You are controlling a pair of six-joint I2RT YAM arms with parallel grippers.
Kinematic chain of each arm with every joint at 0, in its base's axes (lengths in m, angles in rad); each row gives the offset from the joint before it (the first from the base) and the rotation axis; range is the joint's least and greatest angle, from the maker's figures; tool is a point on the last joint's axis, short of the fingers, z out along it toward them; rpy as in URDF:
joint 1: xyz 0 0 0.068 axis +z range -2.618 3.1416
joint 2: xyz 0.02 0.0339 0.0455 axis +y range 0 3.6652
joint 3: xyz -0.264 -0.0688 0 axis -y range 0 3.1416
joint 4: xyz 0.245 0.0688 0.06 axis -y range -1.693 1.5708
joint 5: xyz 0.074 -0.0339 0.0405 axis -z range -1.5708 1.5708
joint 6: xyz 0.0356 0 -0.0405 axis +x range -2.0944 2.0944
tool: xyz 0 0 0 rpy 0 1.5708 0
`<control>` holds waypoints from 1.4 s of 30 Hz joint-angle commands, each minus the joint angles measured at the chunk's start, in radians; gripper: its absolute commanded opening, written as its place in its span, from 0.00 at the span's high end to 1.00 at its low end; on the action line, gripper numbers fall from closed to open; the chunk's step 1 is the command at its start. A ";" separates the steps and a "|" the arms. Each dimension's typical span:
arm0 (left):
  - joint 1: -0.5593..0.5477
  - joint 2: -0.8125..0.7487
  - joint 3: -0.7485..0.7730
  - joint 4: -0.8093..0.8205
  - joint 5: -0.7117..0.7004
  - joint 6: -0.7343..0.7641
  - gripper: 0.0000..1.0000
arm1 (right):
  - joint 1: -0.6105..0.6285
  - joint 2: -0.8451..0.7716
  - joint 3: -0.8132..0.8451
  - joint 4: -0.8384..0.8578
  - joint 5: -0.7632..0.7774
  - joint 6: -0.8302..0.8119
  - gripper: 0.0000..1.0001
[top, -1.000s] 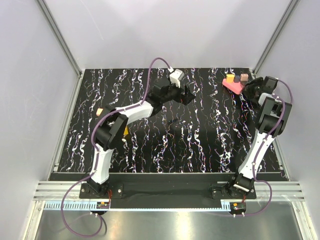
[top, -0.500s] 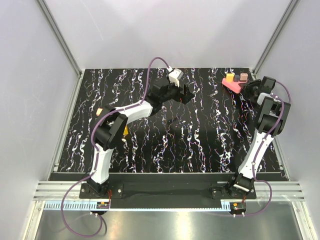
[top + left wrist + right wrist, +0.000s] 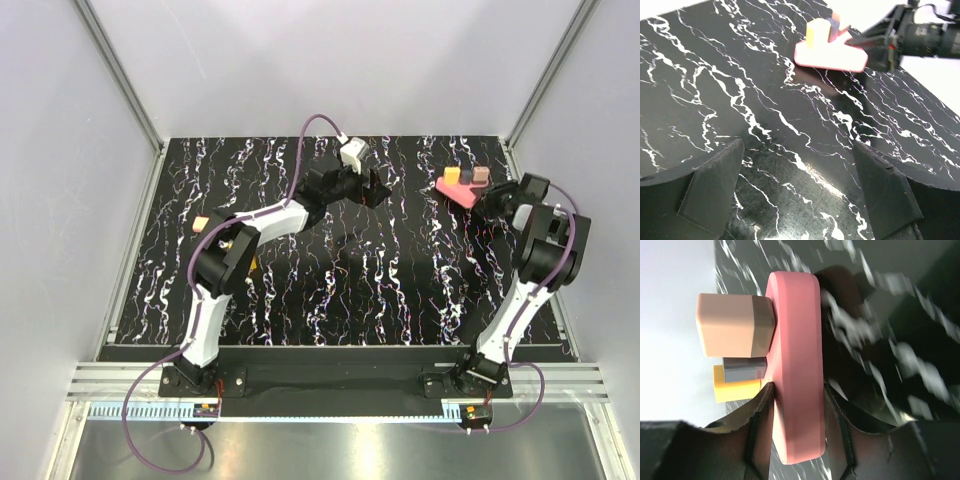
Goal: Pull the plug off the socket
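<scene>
Right gripper and left gripper, shown at the moment of fixing the socket.

(a) Right wrist view: the 2 right fingers are clamped on the flat faces of the pink socket, 1 finger against each face at its near end. 3 plugs project from the face beside the left-hand finger: a tan plug farthest from the fingertips, then a grey plug, and a yellow plug just past the fingertip. All 3 appear fully seated.

(b) Change over the last second: the right jaws have narrowed onto the socket, which has shifted slightly across the table toward the left gripper. The socket is therefore judged to be held as an anchor.

(c) Left wrist view: the left fingers stand wide apart and hold nothing. The socket lies well ahead of them, yellow plug nearest.

(d) Judgement: no plug is out yet. Next, the left gripper probably approaches and takes 1 plug.
</scene>
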 commanded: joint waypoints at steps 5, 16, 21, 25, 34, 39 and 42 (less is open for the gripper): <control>-0.025 0.002 0.041 0.073 0.004 0.007 0.04 | 0.012 -0.227 -0.297 0.018 -0.034 -0.078 0.80; -0.078 0.003 0.036 0.059 0.122 0.104 0.09 | 0.057 -0.499 -0.641 0.011 -0.048 -0.195 0.80; -0.104 -0.006 0.036 -0.025 0.128 0.193 0.12 | 0.058 -0.559 -0.727 -0.034 -0.016 -0.273 0.80; -0.128 -0.002 0.068 -0.124 0.166 0.300 0.11 | 0.058 -0.580 -0.719 -0.080 -0.025 -0.276 0.90; -0.150 0.078 0.150 -0.108 0.199 0.239 0.10 | 0.057 -0.498 -0.688 -0.103 -0.069 -0.290 0.95; -0.163 0.121 0.214 -0.144 0.165 0.250 0.12 | 0.057 -0.485 -0.688 -0.104 -0.057 -0.292 1.00; -0.167 0.166 0.282 -0.199 0.169 0.230 0.16 | 0.057 -0.468 -0.678 -0.115 -0.045 -0.290 1.00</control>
